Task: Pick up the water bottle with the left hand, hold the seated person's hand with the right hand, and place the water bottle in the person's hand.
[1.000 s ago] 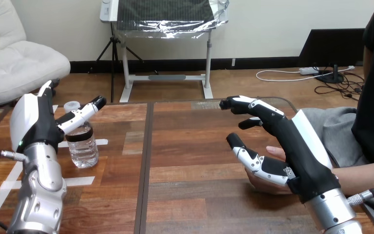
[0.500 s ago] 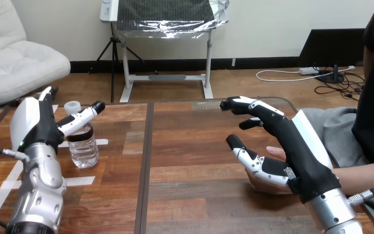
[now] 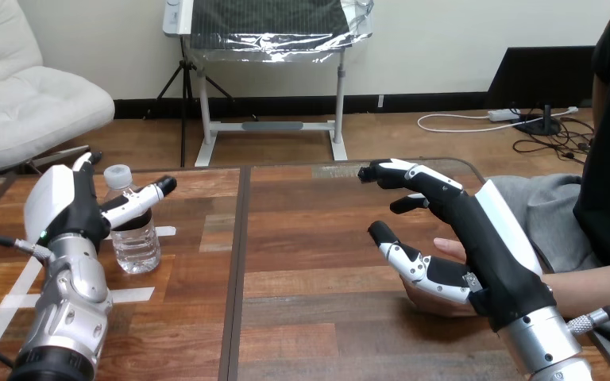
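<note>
The desk is dark wood planks with a seam running front to back left of its middle. Strips of white tape lie near its left edge.

The water bottle stands upright on the desk in the left part, near the far edge, clear, with a white cap on. The left hand is at the bottle's left side, opened wide. Its thumb reaches straight across the near side of the bottle's upper body, and a fingertip points up beyond the cap. Whether thumb or fingers press on the bottle cannot be told.

The right hand is over the desk's right side, near the right edge. Its fingers are loosely bent and lifted clear, and its thumb is stretched forward. The person's hand lies palm up just under it, with fingertips showing between the thumb and fingers. Nothing curls round that hand, and whether the two touch cannot be told.
</note>
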You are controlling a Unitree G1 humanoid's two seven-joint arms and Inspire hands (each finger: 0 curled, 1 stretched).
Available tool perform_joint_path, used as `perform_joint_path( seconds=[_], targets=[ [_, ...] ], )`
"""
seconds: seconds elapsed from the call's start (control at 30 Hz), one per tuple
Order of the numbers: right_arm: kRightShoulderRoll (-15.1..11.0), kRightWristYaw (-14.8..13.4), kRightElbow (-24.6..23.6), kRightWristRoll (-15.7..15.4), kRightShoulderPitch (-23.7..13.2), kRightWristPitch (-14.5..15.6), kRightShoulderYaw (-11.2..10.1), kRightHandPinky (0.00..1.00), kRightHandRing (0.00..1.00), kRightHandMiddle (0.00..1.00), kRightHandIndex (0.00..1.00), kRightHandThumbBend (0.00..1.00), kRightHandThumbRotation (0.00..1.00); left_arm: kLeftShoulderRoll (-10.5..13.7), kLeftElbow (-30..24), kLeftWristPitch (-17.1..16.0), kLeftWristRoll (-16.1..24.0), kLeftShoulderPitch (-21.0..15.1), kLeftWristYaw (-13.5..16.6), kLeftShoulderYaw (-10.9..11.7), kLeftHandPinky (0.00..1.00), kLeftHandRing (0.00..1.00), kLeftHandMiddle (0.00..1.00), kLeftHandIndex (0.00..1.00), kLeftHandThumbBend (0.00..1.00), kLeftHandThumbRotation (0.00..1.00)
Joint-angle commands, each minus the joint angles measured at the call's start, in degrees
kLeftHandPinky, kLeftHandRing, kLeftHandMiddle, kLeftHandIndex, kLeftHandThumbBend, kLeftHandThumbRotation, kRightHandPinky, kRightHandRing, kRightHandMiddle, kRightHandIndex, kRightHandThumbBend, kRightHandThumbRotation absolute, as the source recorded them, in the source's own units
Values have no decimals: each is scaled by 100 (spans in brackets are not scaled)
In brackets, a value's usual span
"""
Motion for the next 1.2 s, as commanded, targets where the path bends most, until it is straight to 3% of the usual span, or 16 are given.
perform_joint_path(
  seconds=[0.0,0.5,1.17],
  targets=[
    [-83,17,-102,14,-392,14,-116,68,80,84,74,36,0,197,397,-239,112,-610,147,-179,78,87,90,90,100,64],
    [-129,50,-172,-11,-343,48,-156,68,80,84,73,37,0,118,1021,-394,78,-816,211,-415,79,88,91,89,100,65],
    [-160,90,-324,-26,-258,196,-187,69,81,84,73,39,0,-126,1337,-444,-197,-926,344,-416,74,84,86,85,99,54]
  ],
)
